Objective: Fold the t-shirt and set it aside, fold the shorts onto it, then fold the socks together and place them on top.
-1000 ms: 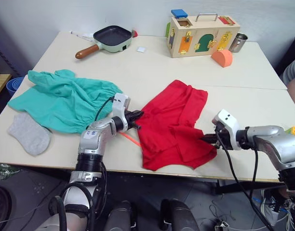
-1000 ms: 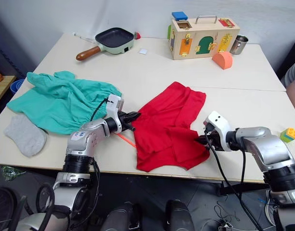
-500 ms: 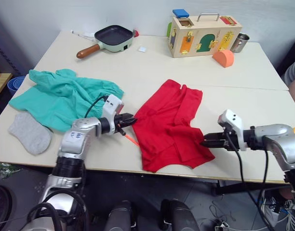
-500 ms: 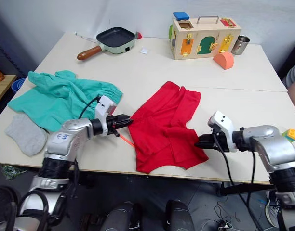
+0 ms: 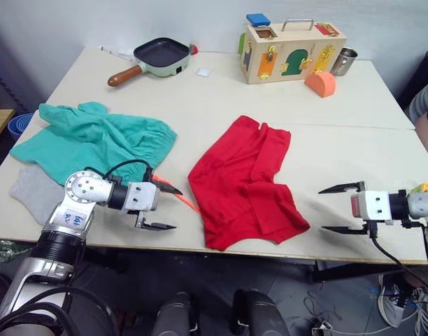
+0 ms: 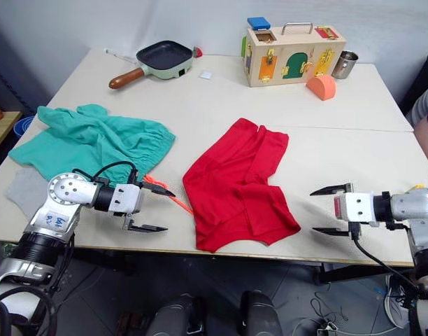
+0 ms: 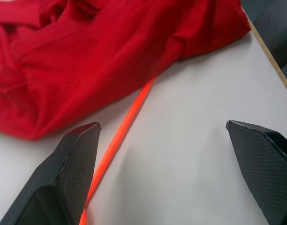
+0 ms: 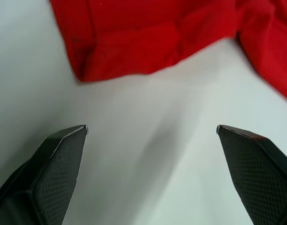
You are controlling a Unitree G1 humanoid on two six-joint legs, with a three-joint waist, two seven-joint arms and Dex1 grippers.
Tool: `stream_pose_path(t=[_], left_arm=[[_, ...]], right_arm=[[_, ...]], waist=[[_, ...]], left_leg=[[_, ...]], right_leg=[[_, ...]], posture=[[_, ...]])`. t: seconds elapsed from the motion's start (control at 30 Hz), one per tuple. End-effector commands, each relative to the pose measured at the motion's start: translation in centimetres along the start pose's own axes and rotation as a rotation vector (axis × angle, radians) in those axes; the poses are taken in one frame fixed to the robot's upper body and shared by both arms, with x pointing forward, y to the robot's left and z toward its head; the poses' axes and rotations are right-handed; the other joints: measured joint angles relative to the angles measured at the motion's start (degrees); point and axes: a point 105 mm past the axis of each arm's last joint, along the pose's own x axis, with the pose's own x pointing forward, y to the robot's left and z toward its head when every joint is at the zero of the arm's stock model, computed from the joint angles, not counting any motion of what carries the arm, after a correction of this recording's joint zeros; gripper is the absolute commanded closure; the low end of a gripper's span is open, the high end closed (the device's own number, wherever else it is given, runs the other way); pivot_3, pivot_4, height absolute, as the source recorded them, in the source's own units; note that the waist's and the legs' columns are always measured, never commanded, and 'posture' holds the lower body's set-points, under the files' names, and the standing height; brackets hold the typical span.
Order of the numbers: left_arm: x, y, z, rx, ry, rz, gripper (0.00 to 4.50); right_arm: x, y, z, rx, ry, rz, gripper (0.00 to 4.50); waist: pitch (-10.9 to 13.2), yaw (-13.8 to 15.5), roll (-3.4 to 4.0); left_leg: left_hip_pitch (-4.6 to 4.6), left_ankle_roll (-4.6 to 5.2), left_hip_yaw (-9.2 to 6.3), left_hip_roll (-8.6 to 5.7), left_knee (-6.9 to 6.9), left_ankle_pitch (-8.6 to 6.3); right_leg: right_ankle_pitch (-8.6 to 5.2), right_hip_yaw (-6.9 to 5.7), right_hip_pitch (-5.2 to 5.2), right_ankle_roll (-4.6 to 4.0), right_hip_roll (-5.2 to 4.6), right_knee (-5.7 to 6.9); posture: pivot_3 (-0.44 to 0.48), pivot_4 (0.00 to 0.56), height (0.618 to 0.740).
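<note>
Your t-shirt (image 5: 247, 182) lies loosely half-folded on the table (image 5: 221, 98), at the middle of its near half, its long axis running almost straight from the near edge up toward the far edge. It sits squarely between your two arms. The left gripper (image 5: 163, 206) hangs over the near edge toward the left corner, fingers spread wide and holding nothing, with the shirt's near hem just beyond its tips. The right gripper (image 5: 343, 208) waits over the near edge toward the right corner, equally wide and equally empty, standing a little further off from the cloth. By that reading your left arm is the nearer, and the shirt lies straight ahead of both.

The shirt is soft, bright red knit, creased in shallow ridges, one sleeve lapped over the body. An orange drawstring (image 5: 187, 201) runs as a flat, stiff-looking strip across the bare tabletop past the left fingers to touch the red hem; mind that you do not pinch it along with the shirt.

The shorts (image 5: 95, 143) sprawl near the left edge, thin teal cloth, crinkled, gathered at the rims. A grey knit sock (image 5: 33, 192) lies by the near left corner, partly behind your left arm, touching the shorts' edge.

The table is smooth, pale and matte, so the cloth will probably slide easily.
</note>
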Motion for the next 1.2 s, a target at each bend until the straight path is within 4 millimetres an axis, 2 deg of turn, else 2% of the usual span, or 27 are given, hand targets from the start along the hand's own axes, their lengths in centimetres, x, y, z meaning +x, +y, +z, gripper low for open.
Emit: stream_pose_path(t=[0.03, 0.2, 0.4, 0.6, 0.73, 0.83, 1.0, 1.2], left_arm=[[1.0, 0.6, 0.5, 0.093, -0.008, 0.007, 0.02], [3.7, 0.9, 1.1, 0.139, -0.051, -0.030, 0.02], [5.8, 1.6, 2.1, 0.181, -0.084, -0.097, 0.02], [6.5, 1.3, 2.0, 0.186, -0.084, -0.148, 0.02], [7.5, 1.3, 1.8, 0.165, -0.084, -0.152, 0.02], [8.0, 1.2, 1.4, 0.147, -0.075, -0.153, 0.61], [8.0, 1.0, 0.8, 0.140, -0.056, -0.161, 2.15], [7.6, 0.3, -0.1, 0.117, -0.028, -0.173, 4.04]], right_arm=[[0.6, 0.2, 0.5, -0.103, -0.044, 0.017, 0.00], [3.1, 0.4, 1.4, -0.161, -0.120, 0.039, 0.00], [5.4, 0.2, 2.9, -0.228, -0.207, 0.047, 0.00], [6.1, -0.3, 3.8, -0.286, -0.254, 0.011, 0.00], [6.5, 0.2, 3.7, -0.279, -0.255, 0.031, 0.00], [6.5, 0.0, 3.2, -0.263, -0.224, 0.027, 0.62], [6.1, -0.5, 2.4, -0.255, -0.161, 0.017, 2.33], [5.3, -0.6, 1.6, -0.252, -0.114, 0.007, 2.37]], waist=[[0.00, -0.01, 0.00], [0.00, -0.20, 0.00], [0.00, -0.88, 0.00], [0.00, -1.05, 0.00], [0.00, -0.96, 0.00], [-0.01, -0.88, 0.01], [-0.01, -0.93, 0.01], [-0.01, -0.89, 0.01]], left_leg=[[0.00, 0.01, -0.01, -0.01, 0.00, 0.01], [0.14, 0.04, -0.06, 0.00, 0.02, 0.02], [0.36, 0.05, -0.05, -0.01, 0.02, 0.03], [0.45, 0.05, -0.04, 0.01, 0.00, 0.03], [0.69, 0.05, -0.08, 0.00, 0.00, 0.02], [0.87, 0.04, -0.28, -0.01, -0.01, -0.01], [0.95, 0.03, -0.39, -0.04, 0.01, -0.02], [0.94, 0.02, -0.43, -0.06, 0.01, -0.01]], right_leg=[[0.00, 0.00, 0.01, 0.00, -0.01, 0.01], [0.00, -0.06, 0.18, 0.00, -0.01, 0.06], [0.00, -0.02, 0.34, 0.00, -0.03, 0.19], [0.00, -0.01, 0.37, 0.00, -0.02, 0.32], [-0.01, -0.01, 0.68, -0.01, -0.05, 0.14], [-0.01, -0.12, 1.02, -0.01, -0.09, -0.05], [0.00, -0.14, 1.13, -0.02, -0.18, -0.04], [0.00, -0.16, 1.12, -0.02, -0.22, -0.02]], posture=[[0.000, 0.150, 0.740], [0.000, 0.150, 0.740], [0.000, 0.150, 0.740], [0.000, 0.150, 0.740], [0.000, 0.150, 0.740], [0.000, 0.150, 0.740], [0.000, 0.150, 0.740], [0.000, 0.150, 0.740]])
